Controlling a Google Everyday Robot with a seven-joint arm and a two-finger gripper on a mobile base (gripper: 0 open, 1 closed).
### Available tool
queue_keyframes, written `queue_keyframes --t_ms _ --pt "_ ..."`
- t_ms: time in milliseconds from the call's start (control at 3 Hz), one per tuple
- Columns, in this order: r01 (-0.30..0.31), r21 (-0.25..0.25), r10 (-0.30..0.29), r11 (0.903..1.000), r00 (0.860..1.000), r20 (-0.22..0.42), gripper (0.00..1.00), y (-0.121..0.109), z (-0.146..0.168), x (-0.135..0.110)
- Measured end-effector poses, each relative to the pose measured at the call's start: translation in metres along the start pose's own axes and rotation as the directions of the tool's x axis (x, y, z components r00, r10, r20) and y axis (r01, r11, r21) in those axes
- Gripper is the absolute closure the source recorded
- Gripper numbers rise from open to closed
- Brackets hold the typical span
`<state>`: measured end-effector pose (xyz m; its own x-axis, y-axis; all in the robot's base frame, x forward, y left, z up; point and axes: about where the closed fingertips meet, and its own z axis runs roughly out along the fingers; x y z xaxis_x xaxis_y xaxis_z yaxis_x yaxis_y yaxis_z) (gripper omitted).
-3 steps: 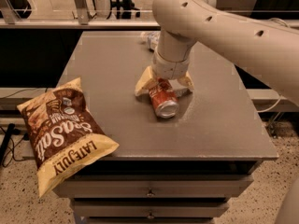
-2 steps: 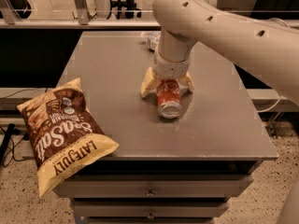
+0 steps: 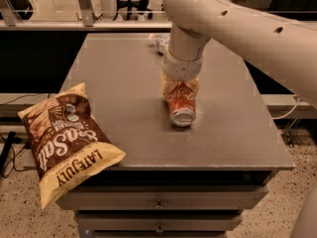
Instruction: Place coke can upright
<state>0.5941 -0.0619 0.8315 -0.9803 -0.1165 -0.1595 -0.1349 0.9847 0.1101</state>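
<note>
Far left: chip bag [image 3: 64,138], brown and yellow, lies flat and overhangs the front left corner of the grey table [image 3: 119,83]; its lower end sticks out past the edge. Below the top, two drawer fronts [image 3: 158,202] with small knobs, the lowest cut off by the frame. Centre, at the back edge: a clear bottle [image 3: 158,40], mostly hidden behind the arm's wrist, only a pale sliver showing; cannot tell if it stands or lies. Centre-right: gripper [image 3: 180,89] points straight down over the middle of the table, just above the surface. Its pale yellow fingers [image 3: 166,89] sit close in on either side of the coke can [image 3: 181,105], pressed against its far end, so the jaws are only as wide as the can and pinching it. The can is not upright: it tilts toward the camera, silver end facing forward and low, red side with white script facing up. The can's far end is hidden between the fingers, and whether its near rim touches the table or hangs just off it is hard to make out. Right: the thick cream arm [image 3: 247,29] sweeps out from the wrist to the upper right and is cut off by the frame's edge.
</note>
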Motion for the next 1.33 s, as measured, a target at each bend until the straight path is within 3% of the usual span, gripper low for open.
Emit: queue_keyframes --t_ms 333,667,1000,1333 --pt "0.013 -0.005 -0.013 0.9999 1.000 0.014 1.00 0.001 -0.003 -0.002" --pt "0.154 -0.040 -0.146 0.9873 0.976 0.160 1.00 0.011 -0.039 -0.018" --pt "0.290 -0.079 -0.240 0.9537 0.892 0.383 1.00 0.018 -0.102 -0.033" --pt "0.356 -0.054 -0.297 0.9330 0.846 0.442 1.00 0.012 -0.113 -0.038"
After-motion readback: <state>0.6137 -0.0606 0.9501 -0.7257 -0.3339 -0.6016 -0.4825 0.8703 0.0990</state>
